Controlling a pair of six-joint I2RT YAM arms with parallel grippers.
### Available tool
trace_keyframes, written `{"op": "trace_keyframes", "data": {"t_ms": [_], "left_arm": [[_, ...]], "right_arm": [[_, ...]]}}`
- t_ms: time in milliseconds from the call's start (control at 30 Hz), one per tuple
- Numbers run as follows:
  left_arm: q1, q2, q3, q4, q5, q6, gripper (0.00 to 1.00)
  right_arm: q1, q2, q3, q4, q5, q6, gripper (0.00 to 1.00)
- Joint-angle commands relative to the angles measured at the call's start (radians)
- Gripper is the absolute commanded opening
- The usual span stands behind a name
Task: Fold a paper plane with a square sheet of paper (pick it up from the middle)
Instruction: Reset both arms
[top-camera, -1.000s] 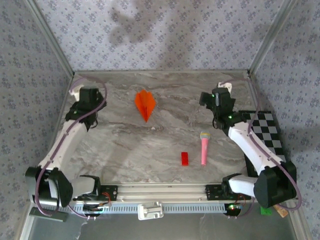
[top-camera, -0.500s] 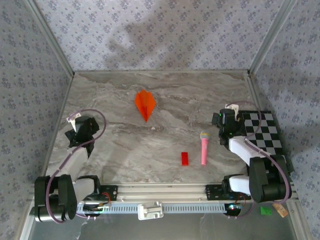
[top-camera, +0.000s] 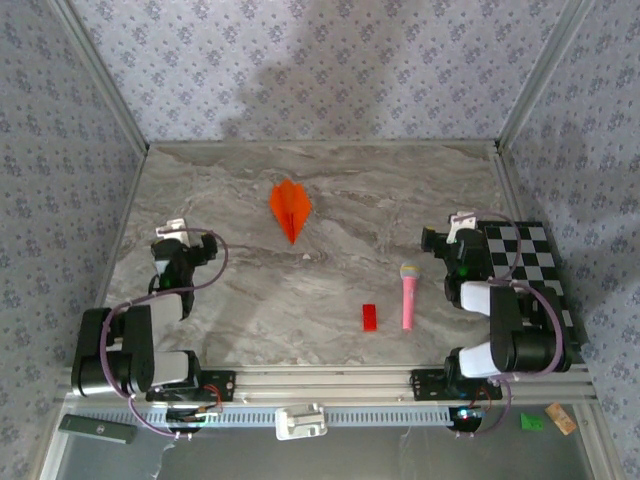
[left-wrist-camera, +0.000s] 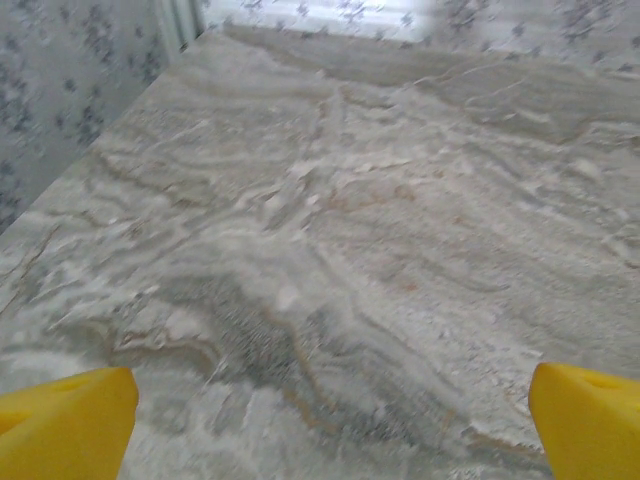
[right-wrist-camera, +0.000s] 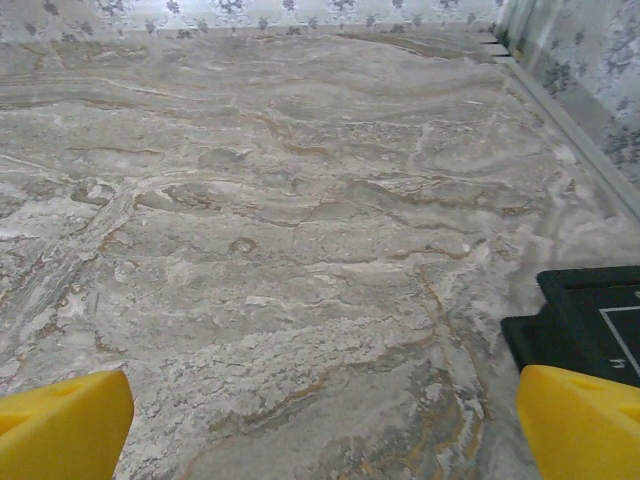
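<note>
Far centre: paper plane (top-camera: 291, 208), nose nearward; left end effector (left-wrist-camera: 330, 425), right end effector (right-wrist-camera: 320, 425) spread.

Orange paper plane (top-camera: 291, 207) upper centre on surface (top-camera: 230, 290), nose pointing down-frame; red block (top-camera: 370, 317) beside pink microphone (top-camera: 408, 296), lower centre-right.

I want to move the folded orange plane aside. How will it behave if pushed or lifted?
The paper plane looks thin and folded, so probably very light and floppy; a pinch may crush its creases. Lying flat on the smooth marble-look table, it would likely slide or spin rather than roll.
</note>
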Motion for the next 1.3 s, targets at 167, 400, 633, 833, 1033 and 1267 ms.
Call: {"op": "trace_keyframes", "data": {"t_ms": [167,400,633,833,1033,1267], "left_arm": [[0.012,0.176,0.021,0.212,0.086,0.030,1.00],[0.011,0.202,0.082,0.120,0.087,0.031,1.00],[-0.017,0.211,0.131,0.042,0.040,0.051,1.00],[-0.029,0.213,0.134,0.035,0.031,0.060,1.00],[-0.030,0.214,0.138,0.031,0.029,0.061,1.00],[-0.028,0.215,0.140,0.031,0.031,0.060,1.00]], "right_arm": [[-0.035,0.083,0.003,0.108,-0.154,-0.020,1.00],[-0.006,0.093,0.051,0.037,-0.073,-0.024,1.00],[-0.004,0.093,0.050,0.036,-0.072,-0.024,1.00],[-0.004,0.092,0.050,0.035,-0.072,-0.024,1.00],[-0.004,0.093,0.051,0.035,-0.072,-0.023,1.00],[-0.004,0.093,0.051,0.035,-0.071,-0.024,1.00]]}}
